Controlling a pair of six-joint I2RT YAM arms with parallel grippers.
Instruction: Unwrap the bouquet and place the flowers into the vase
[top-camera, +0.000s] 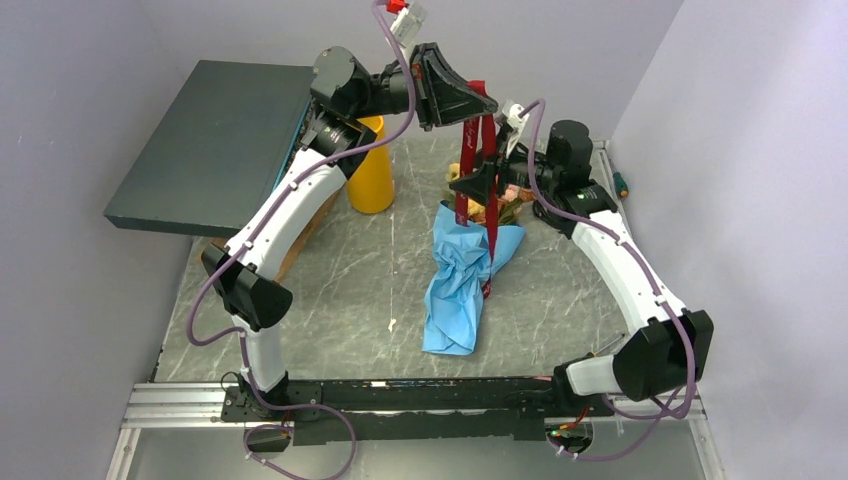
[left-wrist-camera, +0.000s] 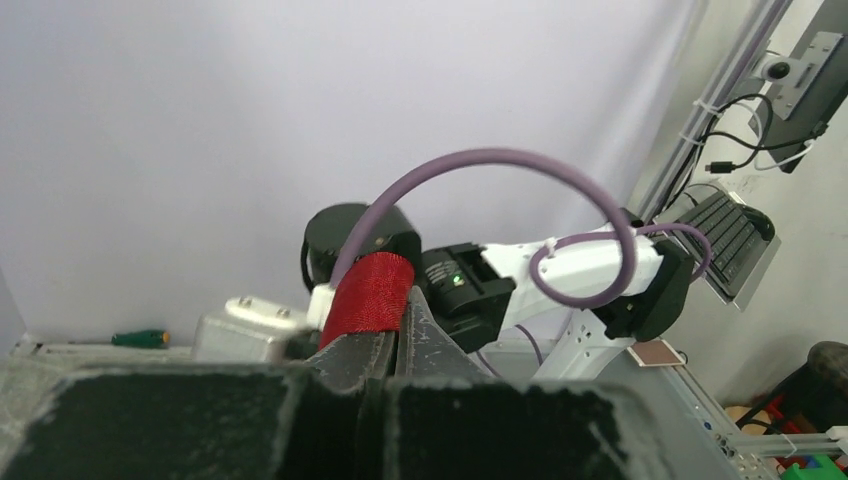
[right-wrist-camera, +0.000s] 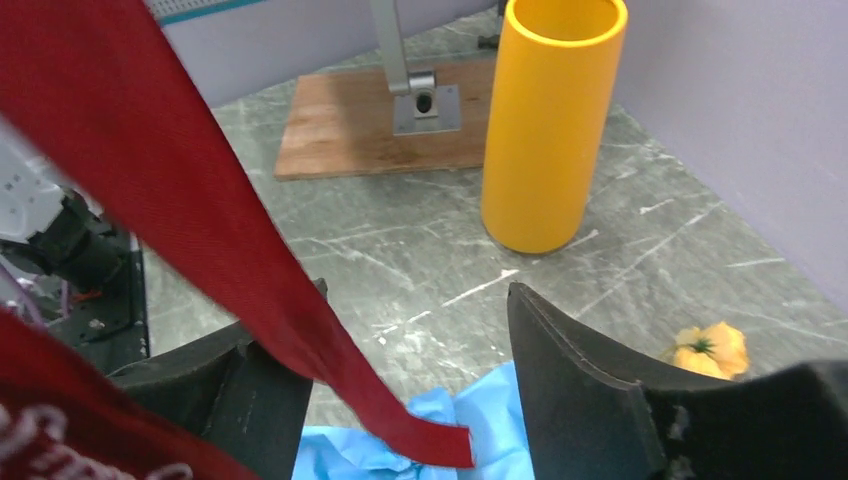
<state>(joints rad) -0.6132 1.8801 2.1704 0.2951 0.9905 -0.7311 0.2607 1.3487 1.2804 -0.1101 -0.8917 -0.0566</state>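
- Your left gripper (top-camera: 478, 103) hangs high over the table (top-camera: 340, 290), fingers pressed together on the ribbon (top-camera: 489, 180).
- Your right gripper (right-wrist-camera: 405, 325) is spread wide well above the bouquet (top-camera: 462, 275); the ribbon hangs loose between its fingers.
- The bouquet lies on the table, blue paper (top-camera: 455, 290) nearest you, flowers (top-camera: 512, 207) at the far end.
- The vase (top-camera: 371, 165) stands upright at back left, well apart from it.

left jaws together, right jaws apart

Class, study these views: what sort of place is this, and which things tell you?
Probably a robotics lab test cell: a left arm and right arm bolted to a metal rail at a marbled table, plain walls boxing it in, a keyboard beyond.
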